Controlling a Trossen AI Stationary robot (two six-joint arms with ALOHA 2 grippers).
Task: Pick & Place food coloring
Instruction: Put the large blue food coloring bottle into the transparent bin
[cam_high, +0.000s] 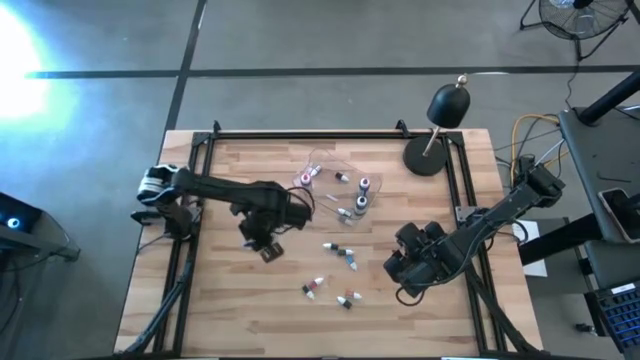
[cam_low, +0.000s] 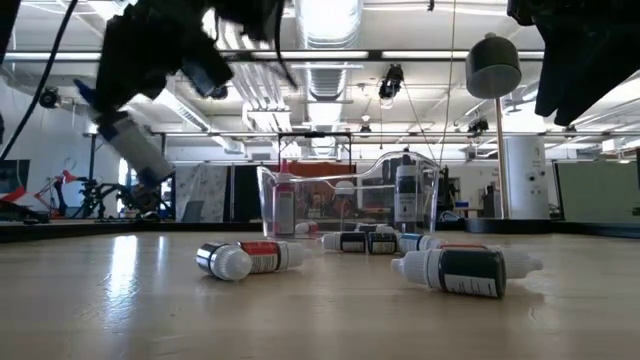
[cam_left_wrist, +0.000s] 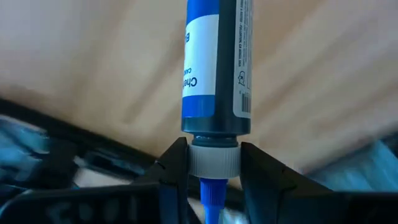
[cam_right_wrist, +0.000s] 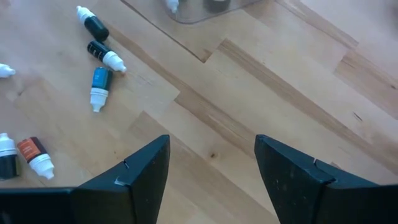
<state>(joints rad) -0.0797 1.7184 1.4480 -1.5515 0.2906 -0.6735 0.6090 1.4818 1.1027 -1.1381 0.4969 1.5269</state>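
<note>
My left gripper hangs above the table's left middle, shut on a blue-labelled food coloring bottle. In the low view this bottle slants below the dark fingers, clear of the wood. Several more food coloring bottles lie on their sides on the table. Others stand in the clear tray at the far middle. My right gripper hovers open over bare wood at the near right, holding nothing. My left gripper pinches the bottle's white cap collar between its two fingers. The blue nozzle tip points back between the fingers and the body sticks out past them. The gripper points steeply down. The bottle hangs tilted, lifted clear of the table.
A black dome lamp on a round base stands at the far right corner. Black frame rails run along the table's left, right and far sides. Bare wood lies near the front edge.
</note>
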